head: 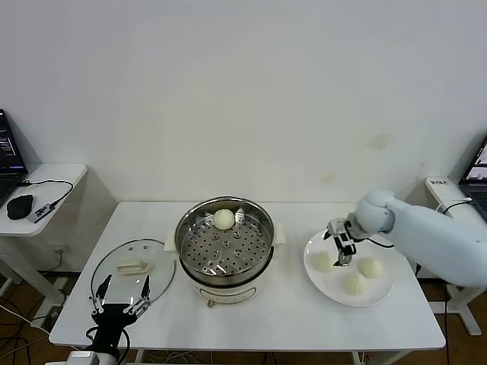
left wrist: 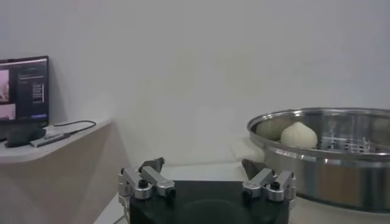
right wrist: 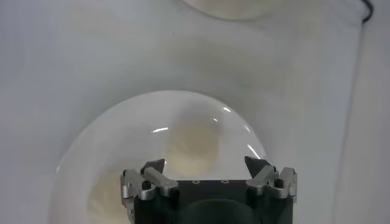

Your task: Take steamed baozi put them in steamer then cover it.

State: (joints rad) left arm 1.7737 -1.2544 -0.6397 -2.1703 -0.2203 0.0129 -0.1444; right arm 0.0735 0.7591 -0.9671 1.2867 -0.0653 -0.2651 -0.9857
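Note:
The steamer (head: 224, 245) stands mid-table with one baozi (head: 223, 219) on its perforated tray at the far side. Three more baozi (head: 322, 261) (head: 370, 267) (head: 353, 283) lie on a white plate (head: 329, 287) at the right. My right gripper (head: 342, 245) hovers open over the plate's far-left part, above the left bun, which shows just ahead of the open gripper (right wrist: 206, 165) in the right wrist view (right wrist: 192, 143). The glass cover (head: 156, 255) lies flat left of the steamer. My left gripper (head: 120, 298) is open and empty at the cover's near edge.
The left wrist view shows the steamer's steel rim (left wrist: 329, 159) with the bun (left wrist: 298, 135) inside, beyond the open left gripper (left wrist: 204, 165). A side table with a laptop and mouse (head: 19, 205) stands at the far left. Another laptop (head: 478, 171) is at the right.

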